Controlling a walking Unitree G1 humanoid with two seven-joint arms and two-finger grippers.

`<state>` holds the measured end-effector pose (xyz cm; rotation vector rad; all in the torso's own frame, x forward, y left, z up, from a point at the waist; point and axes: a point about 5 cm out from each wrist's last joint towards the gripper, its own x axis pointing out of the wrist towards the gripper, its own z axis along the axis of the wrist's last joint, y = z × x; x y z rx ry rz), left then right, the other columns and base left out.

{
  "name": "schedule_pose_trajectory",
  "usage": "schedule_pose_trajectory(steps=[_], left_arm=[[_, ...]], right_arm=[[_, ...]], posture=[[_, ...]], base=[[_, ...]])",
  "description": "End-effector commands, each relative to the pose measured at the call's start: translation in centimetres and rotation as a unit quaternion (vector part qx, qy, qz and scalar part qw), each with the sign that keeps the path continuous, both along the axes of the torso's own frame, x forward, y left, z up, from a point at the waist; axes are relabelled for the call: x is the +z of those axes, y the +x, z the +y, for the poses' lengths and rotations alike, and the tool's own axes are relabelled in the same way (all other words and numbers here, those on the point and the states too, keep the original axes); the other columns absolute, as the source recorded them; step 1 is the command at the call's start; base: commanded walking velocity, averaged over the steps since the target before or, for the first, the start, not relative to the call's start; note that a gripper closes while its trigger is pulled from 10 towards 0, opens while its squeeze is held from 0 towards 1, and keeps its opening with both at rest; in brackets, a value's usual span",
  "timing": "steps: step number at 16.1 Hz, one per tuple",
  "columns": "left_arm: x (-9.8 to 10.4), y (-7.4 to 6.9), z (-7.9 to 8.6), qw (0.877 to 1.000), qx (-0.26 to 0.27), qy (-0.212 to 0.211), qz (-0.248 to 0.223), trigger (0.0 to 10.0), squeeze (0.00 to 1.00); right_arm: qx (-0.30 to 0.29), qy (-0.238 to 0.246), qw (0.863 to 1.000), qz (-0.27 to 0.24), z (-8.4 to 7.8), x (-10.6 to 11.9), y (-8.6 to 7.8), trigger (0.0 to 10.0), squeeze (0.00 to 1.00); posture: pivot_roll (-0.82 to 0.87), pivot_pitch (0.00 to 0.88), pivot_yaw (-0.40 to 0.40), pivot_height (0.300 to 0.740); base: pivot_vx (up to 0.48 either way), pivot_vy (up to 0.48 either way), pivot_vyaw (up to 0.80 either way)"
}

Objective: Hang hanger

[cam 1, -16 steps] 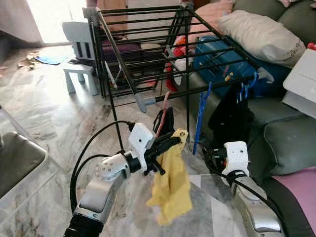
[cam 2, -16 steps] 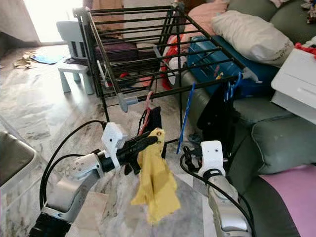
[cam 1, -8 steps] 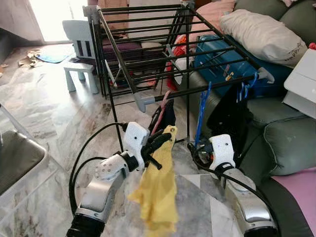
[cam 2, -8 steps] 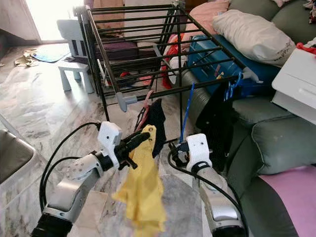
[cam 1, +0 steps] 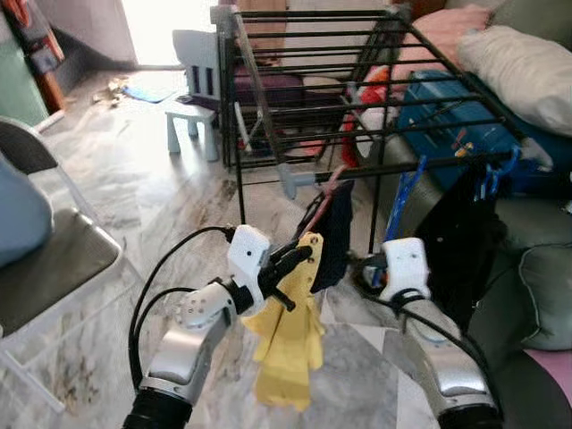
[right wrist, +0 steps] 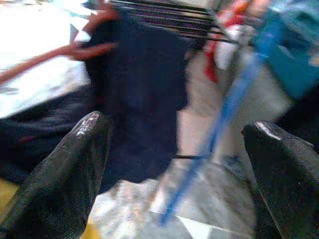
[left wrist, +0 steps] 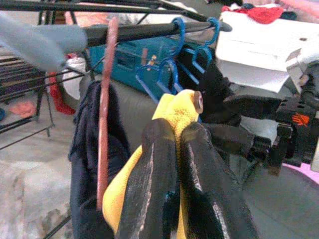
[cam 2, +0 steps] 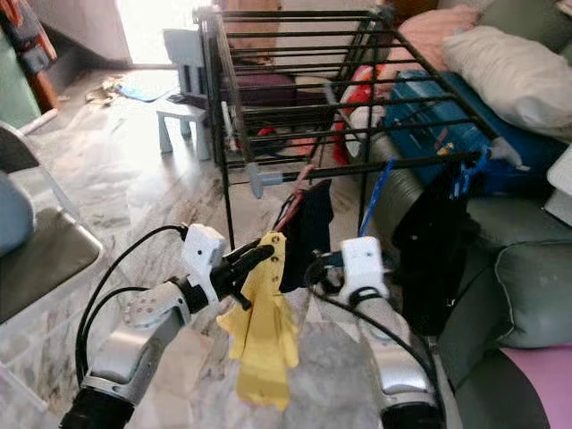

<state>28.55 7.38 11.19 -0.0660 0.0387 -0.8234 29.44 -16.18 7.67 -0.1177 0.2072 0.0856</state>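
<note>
Camera has swung left since a second ago: grey chair (cam 1: 54,259) now in view. Left gripper (cam 1: 299,259) still clamped on yellow cloth (cam 1: 286,344), just below drying rack (cam 1: 357,89); pink hanger (left wrist: 105,99) with dark garment (cam 2: 308,232) hangs beside its fingers. Right gripper (right wrist: 174,169) spread wide, near blue hanger (right wrist: 234,99).

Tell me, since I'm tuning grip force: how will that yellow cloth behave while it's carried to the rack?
Probably floppy: the yellow cloth droops in folds below the left pincer, which is shut on its top edge. Likely light, since it hangs from that single pinch. It may swing or snag on the dark garment hanging from the drying rack close beside it.
</note>
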Motion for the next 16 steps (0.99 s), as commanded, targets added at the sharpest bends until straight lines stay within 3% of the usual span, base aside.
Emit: schedule_pose_trajectory(steps=[1,3,16], left_arm=[[0.87,0.3,-0.61,1.0,-0.01,-0.003,-0.02,10.0,0.0],[0.77,0.23,-0.91,1.0,-0.017,-0.006,-0.02,10.0,0.0],[0.64,0.48,-1.42,0.999,-0.021,-0.006,-0.024,10.0,0.0]], right_arm=[[-0.036,-0.006,0.999,0.0,-1.15,-0.14,0.06,10.0,0.0],[-0.056,0.001,0.998,0.001,-1.63,-0.14,0.11,10.0,0.0],[-0.023,0.005,1.0,0.017,-0.65,-0.63,-0.02,10.0,0.0]], posture=[[0.08,0.0,-0.062,0.74],[0.08,0.0,-0.065,0.74],[0.08,0.0,-0.067,0.74]], base=[[0.0,0.0,0.0],[0.124,0.0,0.0],[0.37,0.0,0.0]])
